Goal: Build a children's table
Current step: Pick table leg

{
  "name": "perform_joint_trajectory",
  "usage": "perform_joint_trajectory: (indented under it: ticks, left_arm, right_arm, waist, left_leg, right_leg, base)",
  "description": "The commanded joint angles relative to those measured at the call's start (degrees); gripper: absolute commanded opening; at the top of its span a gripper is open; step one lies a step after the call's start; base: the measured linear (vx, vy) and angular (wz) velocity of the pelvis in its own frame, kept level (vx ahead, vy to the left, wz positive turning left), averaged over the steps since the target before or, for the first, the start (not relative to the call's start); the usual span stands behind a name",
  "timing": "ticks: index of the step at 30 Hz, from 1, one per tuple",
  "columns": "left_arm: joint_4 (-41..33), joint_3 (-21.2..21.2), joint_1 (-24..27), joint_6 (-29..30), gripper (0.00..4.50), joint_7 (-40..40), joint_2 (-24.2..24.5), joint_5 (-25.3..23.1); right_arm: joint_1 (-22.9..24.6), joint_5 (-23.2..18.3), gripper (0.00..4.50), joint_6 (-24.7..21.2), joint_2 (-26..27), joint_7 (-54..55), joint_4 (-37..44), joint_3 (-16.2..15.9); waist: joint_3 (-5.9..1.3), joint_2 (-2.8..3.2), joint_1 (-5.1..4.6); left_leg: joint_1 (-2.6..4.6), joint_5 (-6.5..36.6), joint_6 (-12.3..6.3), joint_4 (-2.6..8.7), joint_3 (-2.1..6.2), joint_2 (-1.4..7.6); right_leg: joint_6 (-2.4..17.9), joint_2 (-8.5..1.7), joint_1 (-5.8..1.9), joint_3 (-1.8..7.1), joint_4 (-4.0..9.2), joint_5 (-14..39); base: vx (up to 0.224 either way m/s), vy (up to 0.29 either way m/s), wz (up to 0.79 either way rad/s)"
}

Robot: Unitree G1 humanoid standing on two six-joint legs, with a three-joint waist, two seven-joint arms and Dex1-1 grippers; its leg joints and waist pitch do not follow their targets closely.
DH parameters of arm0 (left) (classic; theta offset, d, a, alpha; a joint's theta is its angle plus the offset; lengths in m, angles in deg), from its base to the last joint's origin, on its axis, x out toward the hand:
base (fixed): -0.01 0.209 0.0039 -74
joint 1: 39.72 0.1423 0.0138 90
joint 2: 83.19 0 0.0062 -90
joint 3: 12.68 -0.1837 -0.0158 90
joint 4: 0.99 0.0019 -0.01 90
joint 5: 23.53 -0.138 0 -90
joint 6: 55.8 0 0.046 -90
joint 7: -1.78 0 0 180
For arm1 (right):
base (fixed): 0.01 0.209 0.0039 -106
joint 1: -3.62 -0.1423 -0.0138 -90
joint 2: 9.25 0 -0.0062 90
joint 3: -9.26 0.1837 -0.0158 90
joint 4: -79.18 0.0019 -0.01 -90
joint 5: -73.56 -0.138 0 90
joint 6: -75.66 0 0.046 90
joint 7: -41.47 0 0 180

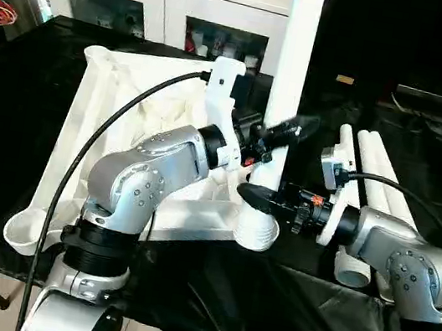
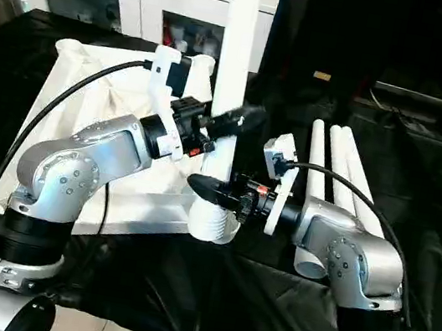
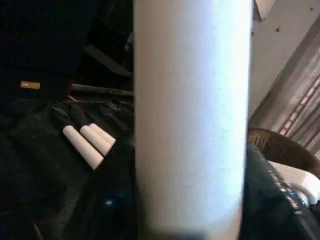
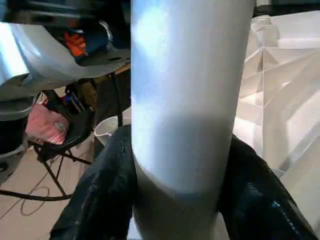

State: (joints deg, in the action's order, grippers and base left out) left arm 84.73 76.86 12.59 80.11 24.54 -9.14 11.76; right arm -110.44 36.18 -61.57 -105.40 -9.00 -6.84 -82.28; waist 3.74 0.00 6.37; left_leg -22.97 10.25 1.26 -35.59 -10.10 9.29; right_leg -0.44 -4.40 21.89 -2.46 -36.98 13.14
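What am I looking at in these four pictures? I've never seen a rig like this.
A humanoid robot is building a small white plastic table. Two pictures come from cameras in its head, looking down past its silver arms; the other two come from cameras on its wrists. The tabletop lies upside down, ribbed side up, on a black-covered table. One leg stands upright in the near corner socket. The left gripper clasps it higher up, the right gripper just above the socket. Three spare legs lie beside the right arm. A white cabinet stands behind.
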Motion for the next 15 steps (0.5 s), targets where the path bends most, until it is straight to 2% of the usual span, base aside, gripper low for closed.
perform_joint_trajectory:
  ticks: [1, 3, 5, 8, 10, 13, 15]
  left_arm:
    - [-0.55, 1.27, 0.0, -0.29, 2.07, -1.37, 0.06, -0.03]
    - [-0.72, 1.01, -0.02, -0.43, 1.95, -1.31, 0.15, 0.01]
    - [-1.21, 0.37, -0.13, -0.51, 1.89, -0.59, 0.23, 0.19]
    - [-1.67, -0.59, -0.09, -0.73, 1.85, 0.43, 0.65, -0.22]
    - [-1.8, -1.74, 0.18, -1.02, 1.85, 1.35, 1.2, -0.97]
    - [-2.46, -3.65, 0.79, -1.43, 1.85, 3.65, 1.78, -1.2]
    - [-2.69, -4.33, 0.75, -1.67, 1.85, 4.4, 2.12, -1.39]
  right_arm:
    - [0.58, -0.38, 1.87, 0.27, -0.33, -0.18, 2.09, 0.4]
    - [0.63, -0.21, 1.87, 0.54, -0.55, -0.38, 2.21, 0.15]
    - [0.53, -0.07, 2.57, 0.48, -0.91, -0.66, 2.11, -0.25]
    - [0.39, -0.26, 2.66, 0.4, -0.92, -0.93, 1.88, -0.23]
    - [-0.06, 0.29, 2.91, 0.55, -1.15, -1.0, 1.24, -0.52]
    - [-1.22, 2.5, 3.05, 0.81, -2.84, -2.2, -0.43, -2.85]
    - [-1.52, 3.05, 3.05, 0.72, -3.47, -2.86, -0.84, -3.79]
  waist:
    - [-4.17, -0.92, -0.02]
    - [-4.16, -0.92, -0.01]
    - [-4.14, -0.8, 0.04]
    - [-4.15, -0.84, 0.02]
    - [-4.09, -0.79, -0.01]
    - [-4.1, -0.72, -0.05]
    - [-4.12, -0.94, -0.04]
  left_leg:
    - [1.33, 5.26, -0.83, 4.19, 1.24, 3.52]
    - [1.33, 5.3, -0.8, 4.22, 1.26, 3.51]
    - [1.38, 5.45, -0.66, 4.24, 1.27, 3.54]
    - [1.34, 5.81, -0.64, 4.26, 1.29, 3.53]
    - [1.35, 6.1, -0.52, 4.31, 1.31, 3.55]
    - [1.37, 6.05, -0.13, 4.37, 1.33, 3.59]
    - [1.41, 5.82, -0.19, 4.29, 1.25, 3.56]
  right_leg:
    - [12.83, -4.07, -2.5, 2.42, 4.66, 3.39]
    - [12.72, -4.09, -2.51, 2.42, 4.69, 3.46]
    - [12.65, -4.05, -2.45, 2.43, 4.7, 3.4]
    - [12.55, -4.1, -2.51, 2.43, 4.72, 3.75]
    - [12.45, -4.08, -2.43, 2.44, 4.81, 4.28]
    - [12.17, -4.04, -2.4, 2.44, 4.76, 4.25]
    - [12.48, -4.07, -2.47, 2.46, 4.72, 3.71]
  base:
    - [0.0, 0.0, 0.0]
    - [0.0, 0.0, 0.0]
    - [0.0, 0.0, 0.0]
    - [0.0, 0.0, 0.0]
    - [0.0, 0.0, 0.0]
    - [0.0, 0.0, 0.0]
    - [0.0, 0.0, 0.0]
